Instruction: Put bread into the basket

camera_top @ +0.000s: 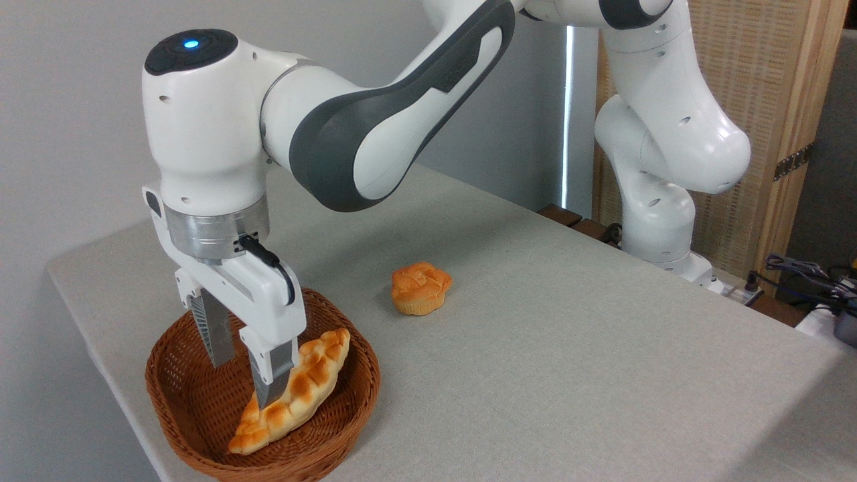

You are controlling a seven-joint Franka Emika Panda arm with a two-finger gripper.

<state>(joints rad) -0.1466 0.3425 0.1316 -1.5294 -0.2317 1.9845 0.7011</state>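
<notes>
The bread (315,378), a long braided golden loaf with toasted patches, lies slanted inside the basket (181,395), a shallow round one of reddish-brown wicker at the table's front left corner. One end of the loaf leans toward the basket's right rim and the other points at its front rim. My gripper (242,383) hangs straight down into the basket, open. Its fingers stand apart with bare wicker showing between them. The nearer finger (271,375) overlaps the loaf's middle and hides part of it.
A small round orange bun (420,288) sits on the grey table (569,348) to the right of and behind the basket. The arm's base (659,227) stands at the table's far right, with cables and a wooden screen behind it. The table's edge runs close by the basket's left and front.
</notes>
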